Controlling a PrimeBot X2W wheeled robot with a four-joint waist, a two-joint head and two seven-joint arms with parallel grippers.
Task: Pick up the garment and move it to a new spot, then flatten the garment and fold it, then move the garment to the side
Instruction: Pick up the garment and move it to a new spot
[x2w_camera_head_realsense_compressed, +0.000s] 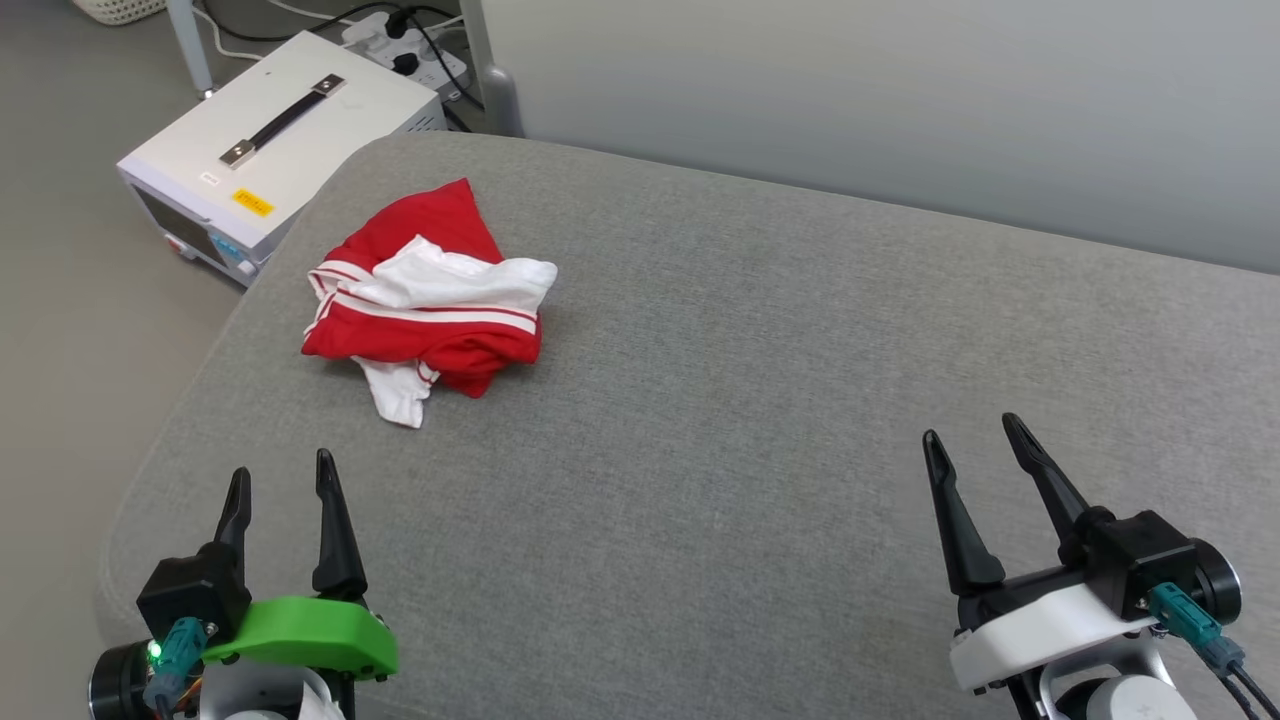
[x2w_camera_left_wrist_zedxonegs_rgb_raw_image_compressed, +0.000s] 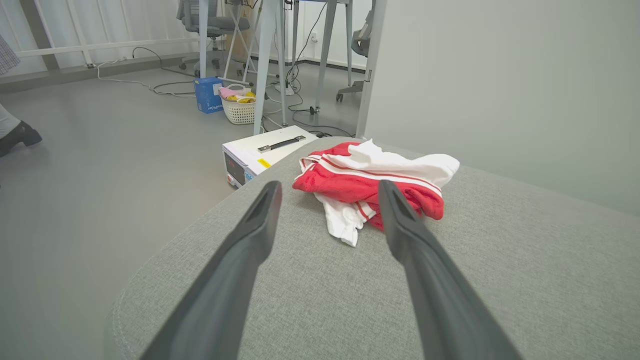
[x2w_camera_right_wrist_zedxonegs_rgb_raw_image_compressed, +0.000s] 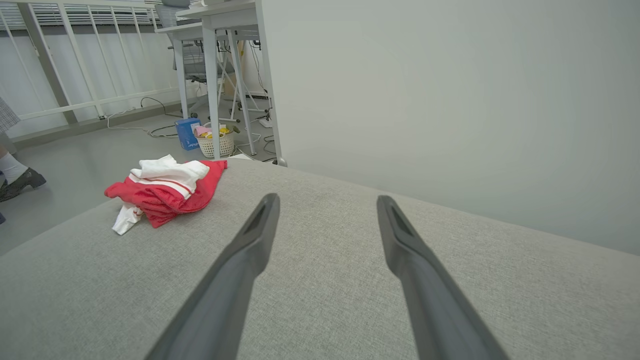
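The garment (x2w_camera_head_realsense_compressed: 428, 290) is a crumpled red and white heap with striped trim, lying on the far left part of the grey cushioned surface (x2w_camera_head_realsense_compressed: 720, 400). It also appears in the left wrist view as the garment (x2w_camera_left_wrist_zedxonegs_rgb_raw_image_compressed: 372, 182) and in the right wrist view as the garment (x2w_camera_right_wrist_zedxonegs_rgb_raw_image_compressed: 162, 192). My left gripper (x2w_camera_head_realsense_compressed: 282, 475) hovers open at the lower left, a short way in front of the heap, nothing between its fingers. My right gripper (x2w_camera_head_realsense_compressed: 975, 435) stands open at the lower right, far from the cloth. In its own view the left gripper (x2w_camera_left_wrist_zedxonegs_rgb_raw_image_compressed: 330, 190) points at the heap.
A white equipment box with a black handle (x2w_camera_head_realsense_compressed: 275, 150) sits on the floor beside the cushion's far left corner, with a power strip (x2w_camera_head_realsense_compressed: 410, 45) behind it. A pale wall (x2w_camera_head_realsense_compressed: 900, 100) runs behind the cushion. A person's foot (x2w_camera_right_wrist_zedxonegs_rgb_raw_image_compressed: 20, 177) and a basket (x2w_camera_left_wrist_zedxonegs_rgb_raw_image_compressed: 239, 107) are on the floor.
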